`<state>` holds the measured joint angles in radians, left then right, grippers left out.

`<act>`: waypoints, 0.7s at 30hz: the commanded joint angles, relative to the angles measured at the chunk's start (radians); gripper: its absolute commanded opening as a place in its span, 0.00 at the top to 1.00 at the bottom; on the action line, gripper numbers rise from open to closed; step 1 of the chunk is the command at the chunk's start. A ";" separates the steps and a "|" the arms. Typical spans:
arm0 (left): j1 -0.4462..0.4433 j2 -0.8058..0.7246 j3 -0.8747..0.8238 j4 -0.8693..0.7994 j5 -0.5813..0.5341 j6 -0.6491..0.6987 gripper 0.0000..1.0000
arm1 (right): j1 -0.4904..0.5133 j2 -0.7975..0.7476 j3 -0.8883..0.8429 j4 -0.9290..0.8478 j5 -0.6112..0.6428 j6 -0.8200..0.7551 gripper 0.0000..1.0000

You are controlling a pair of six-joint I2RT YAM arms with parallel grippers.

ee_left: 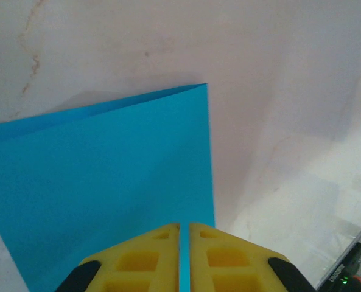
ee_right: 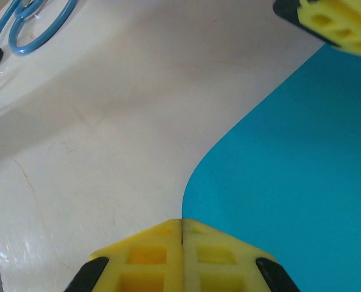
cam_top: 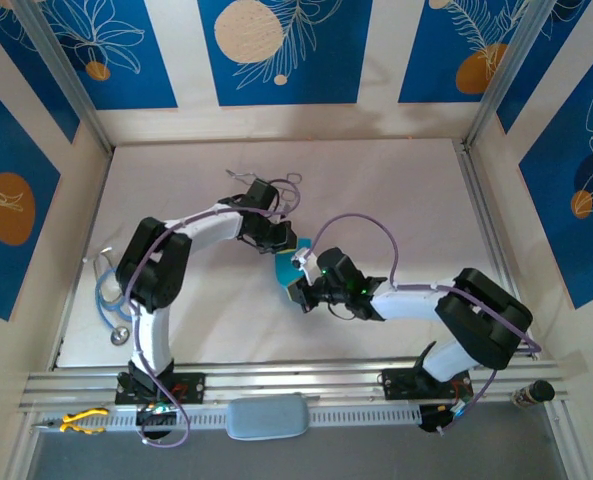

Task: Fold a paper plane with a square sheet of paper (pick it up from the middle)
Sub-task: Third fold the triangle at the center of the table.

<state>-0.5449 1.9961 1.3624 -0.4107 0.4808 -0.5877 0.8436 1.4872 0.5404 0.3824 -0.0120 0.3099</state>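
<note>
One cyan paper (cam_top: 281, 266) sits at the middle of the bench (cam_top: 376, 190), between two arms that bend inward toward each other. One blue stethoscope (cam_top: 103, 290) lies near the bench's left edge. The left tool (ee_left: 184, 226) is nearly shut over the paper, with a blue sliver showing between its fingers. The right tool (ee_right: 181, 222) is pressed closed at the paper's curved edge; whether it grips the paper I cannot tell.

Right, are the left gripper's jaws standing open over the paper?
No, the left gripper has its yellow fingers nearly shut and still closing over the square sheet of paper.
</note>
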 commanded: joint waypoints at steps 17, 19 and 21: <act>0.010 0.115 0.047 -0.114 -0.044 0.108 0.93 | -0.033 0.088 0.082 -0.101 0.103 -0.047 0.99; 0.010 0.115 0.047 -0.111 -0.039 0.105 0.93 | -0.044 0.095 0.086 -0.099 0.093 -0.052 0.99; 0.010 0.112 0.047 -0.109 -0.041 0.099 0.93 | -0.055 0.097 0.084 -0.093 0.091 -0.052 0.99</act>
<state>-0.5442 2.0850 1.4063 -0.4881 0.4591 -0.4976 0.8028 1.5723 0.6048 0.3134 0.0631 0.2787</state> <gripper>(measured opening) 0.074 0.045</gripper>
